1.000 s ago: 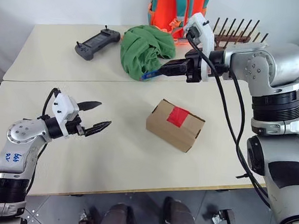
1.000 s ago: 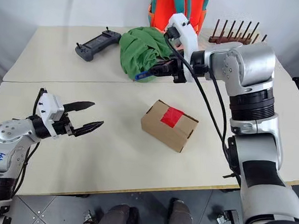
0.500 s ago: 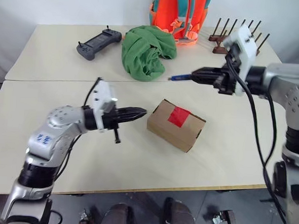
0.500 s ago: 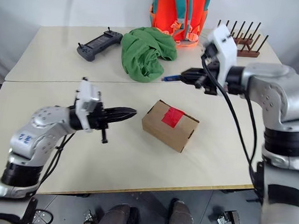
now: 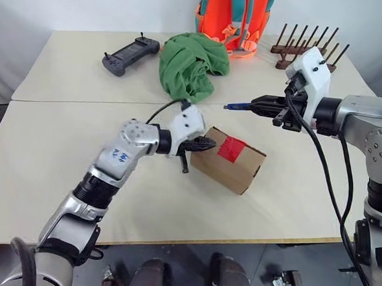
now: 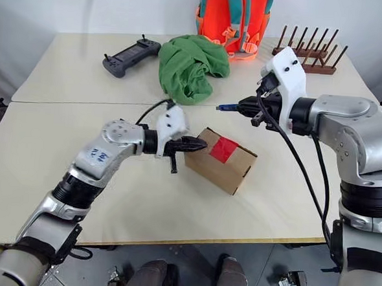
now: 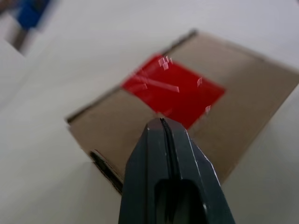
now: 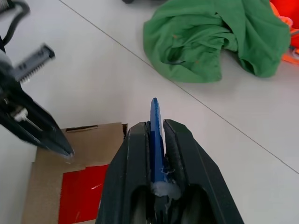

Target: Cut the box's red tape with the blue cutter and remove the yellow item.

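Observation:
The box (image 5: pixel 238 172) lies mid-table, its top bearing the red tape (image 5: pixel 231 149). My left gripper (image 5: pixel 210 144) is shut and empty, its tip at the box's left top edge, just short of the tape (image 7: pixel 173 91); I cannot tell whether it touches. My right gripper (image 5: pixel 257 106) hovers above and behind the box, shut on the blue cutter (image 5: pixel 237 107), whose tip sticks out leftward past the fingers (image 8: pixel 135 140). The yellow item is hidden.
A green cloth (image 5: pixel 190 65) is heaped behind the box, a dark grey controller (image 5: pixel 130 51) lies far left, and an orange bag (image 5: pixel 236 16) and a wooden peg rack (image 5: pixel 307 43) stand along the back. A seam between two tabletops runs behind the box.
My left gripper has shut and swung right, from the open table to the box's left edge. My right gripper carried the cutter rightward, away from the green cloth, then held still.

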